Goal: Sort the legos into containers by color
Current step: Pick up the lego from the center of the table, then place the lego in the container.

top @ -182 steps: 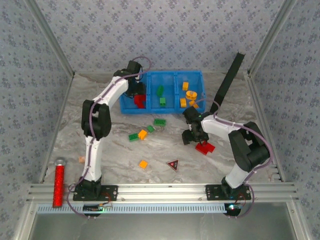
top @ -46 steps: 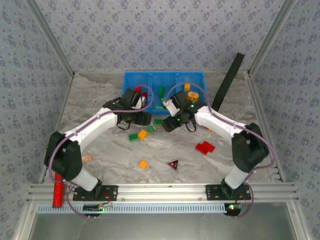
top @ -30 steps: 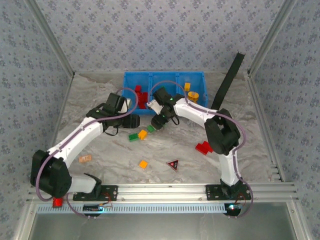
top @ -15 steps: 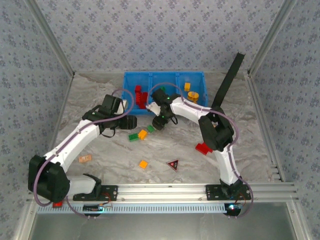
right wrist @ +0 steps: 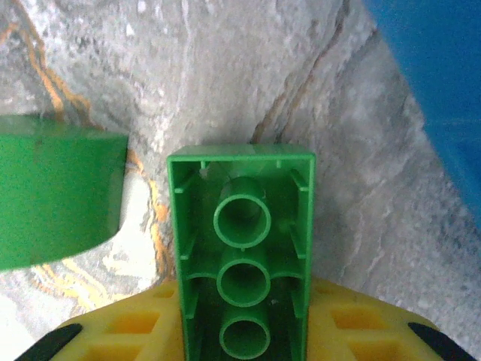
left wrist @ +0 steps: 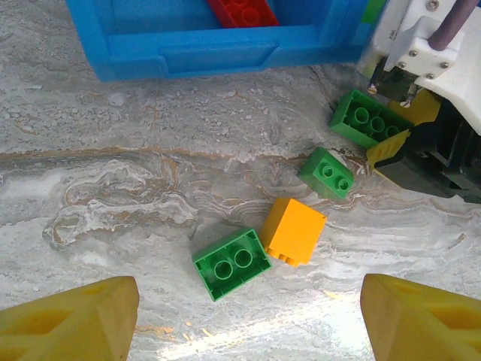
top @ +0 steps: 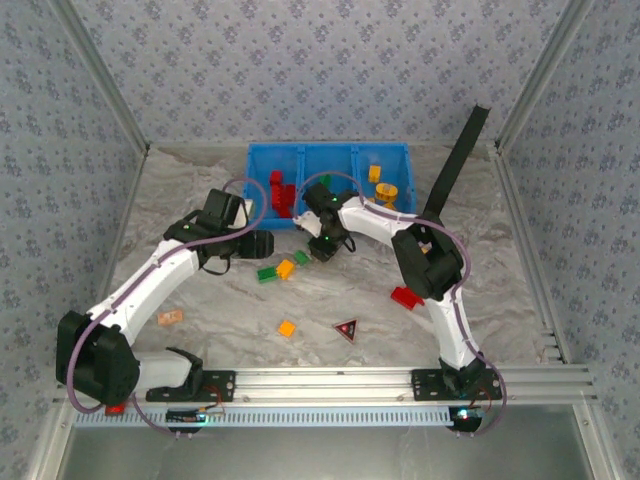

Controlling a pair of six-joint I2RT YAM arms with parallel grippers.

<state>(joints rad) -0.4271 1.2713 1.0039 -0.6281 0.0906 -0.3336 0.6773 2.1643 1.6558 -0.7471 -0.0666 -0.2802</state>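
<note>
Marbled grey, the surface (top: 510, 270) carries the blue tray (left wrist: 203, 56) at its far side. Just in front of the tray, the right jaws pinch a long green brick (right wrist: 240, 248) by its sides, its hollow underside turned to the wrist camera. The left jaws stand spread wide above a square green brick (left wrist: 231, 262), an orange brick (left wrist: 293, 230) just beside it, and a smaller green brick (left wrist: 326, 172). Red bricks (top: 282, 198) lie in the tray's left compartment, yellow pieces (top: 386, 190) in its right.
</note>
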